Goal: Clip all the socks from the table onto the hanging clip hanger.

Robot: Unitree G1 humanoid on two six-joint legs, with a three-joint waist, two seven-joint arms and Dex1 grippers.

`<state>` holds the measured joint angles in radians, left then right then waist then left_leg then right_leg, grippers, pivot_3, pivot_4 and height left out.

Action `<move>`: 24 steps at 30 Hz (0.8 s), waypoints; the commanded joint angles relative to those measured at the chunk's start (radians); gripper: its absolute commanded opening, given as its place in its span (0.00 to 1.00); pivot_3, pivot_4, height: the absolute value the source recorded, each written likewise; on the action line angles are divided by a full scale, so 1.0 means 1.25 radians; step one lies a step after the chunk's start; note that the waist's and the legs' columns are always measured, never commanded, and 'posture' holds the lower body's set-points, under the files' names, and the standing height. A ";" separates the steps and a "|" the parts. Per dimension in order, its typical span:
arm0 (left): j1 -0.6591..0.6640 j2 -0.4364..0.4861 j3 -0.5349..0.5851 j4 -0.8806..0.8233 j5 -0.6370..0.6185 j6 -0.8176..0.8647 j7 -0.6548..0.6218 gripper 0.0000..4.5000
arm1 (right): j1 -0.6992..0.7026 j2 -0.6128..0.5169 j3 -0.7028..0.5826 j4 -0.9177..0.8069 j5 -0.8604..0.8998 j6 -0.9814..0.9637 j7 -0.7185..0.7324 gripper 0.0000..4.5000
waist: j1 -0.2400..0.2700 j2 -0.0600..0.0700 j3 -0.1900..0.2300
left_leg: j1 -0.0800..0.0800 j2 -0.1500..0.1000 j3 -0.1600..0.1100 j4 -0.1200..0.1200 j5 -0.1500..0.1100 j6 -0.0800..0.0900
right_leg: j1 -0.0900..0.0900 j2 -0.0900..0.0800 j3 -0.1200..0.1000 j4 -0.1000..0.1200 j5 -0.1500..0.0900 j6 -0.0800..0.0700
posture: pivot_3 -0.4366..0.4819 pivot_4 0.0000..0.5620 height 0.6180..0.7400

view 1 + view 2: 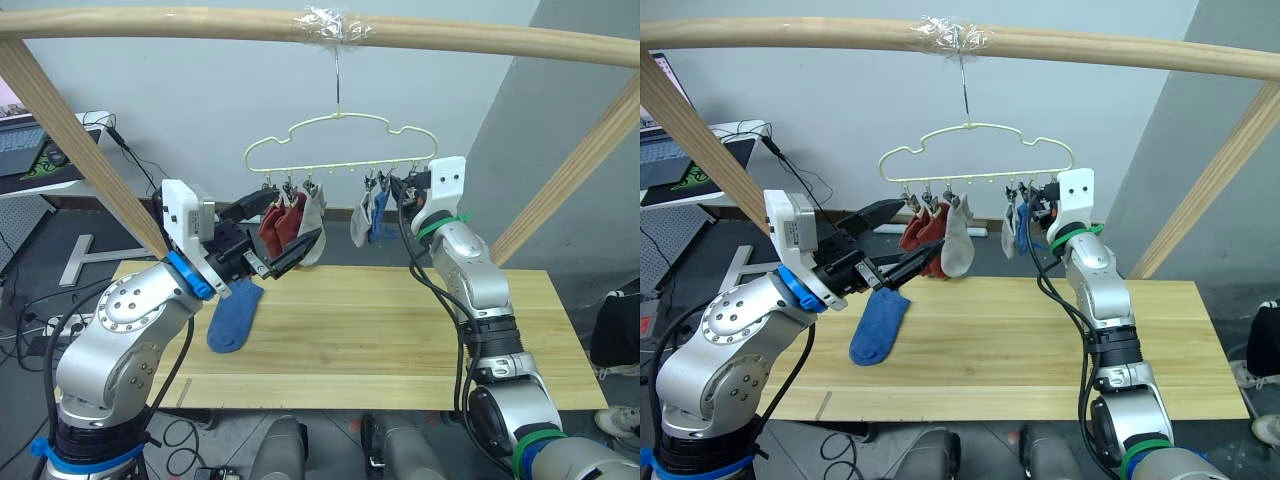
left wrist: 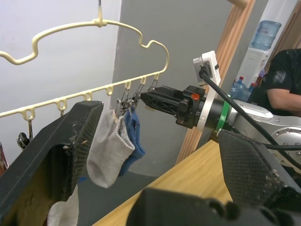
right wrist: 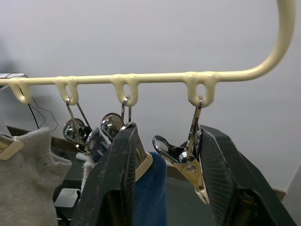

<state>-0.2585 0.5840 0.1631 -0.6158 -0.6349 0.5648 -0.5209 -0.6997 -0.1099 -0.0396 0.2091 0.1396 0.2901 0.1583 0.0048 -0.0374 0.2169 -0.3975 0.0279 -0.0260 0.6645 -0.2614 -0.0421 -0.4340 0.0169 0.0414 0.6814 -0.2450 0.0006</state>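
The pale-yellow clip hanger (image 1: 340, 120) hangs by its hook from the wooden pole. Two rust red socks (image 1: 279, 226) and a light grey sock (image 1: 957, 240) are clipped on its left part. Another grey sock (image 1: 360, 220) and a blue sock (image 1: 378, 215) hang on its right part. A second blue sock (image 1: 232, 315) lies flat at the left of the table (image 1: 400, 330). My left gripper (image 1: 298, 216) is open and empty, right in front of the red socks. My right gripper (image 3: 167, 132) is open at the hanger's right end, with the bare end clip (image 3: 188, 157) between its fingers.
The thick wooden pole frame (image 1: 200, 22) spans overhead, and its slanted legs come down at the table's left and right ends. A desk with a laptop (image 1: 20, 145) stands at the far left. A person in black (image 2: 282, 80) sits beyond the table's right end.
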 commanded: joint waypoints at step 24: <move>-0.041 -0.002 0.002 -0.028 -0.023 0.005 0.015 1.00 | -0.032 -0.009 -0.014 0.015 0.001 -0.031 0.017 0.05 | 0.003 0.000 0.000 | 0.000 0.000 0.000 0.000 0.000 0.000 | 0.000 0.000 0.000 0.000 0.000 0.000 | 0.64 0.27 1.00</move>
<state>-0.2914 0.5840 0.1629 -0.6174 -0.6553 0.5787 -0.5103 -0.7225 -0.1136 -0.0472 0.2437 0.1382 0.2694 0.1749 0.0087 -0.0372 0.2167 -0.3975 0.0278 -0.0259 0.6644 -0.2614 -0.0423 -0.4341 0.0169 0.0414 0.6816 -0.2449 0.0005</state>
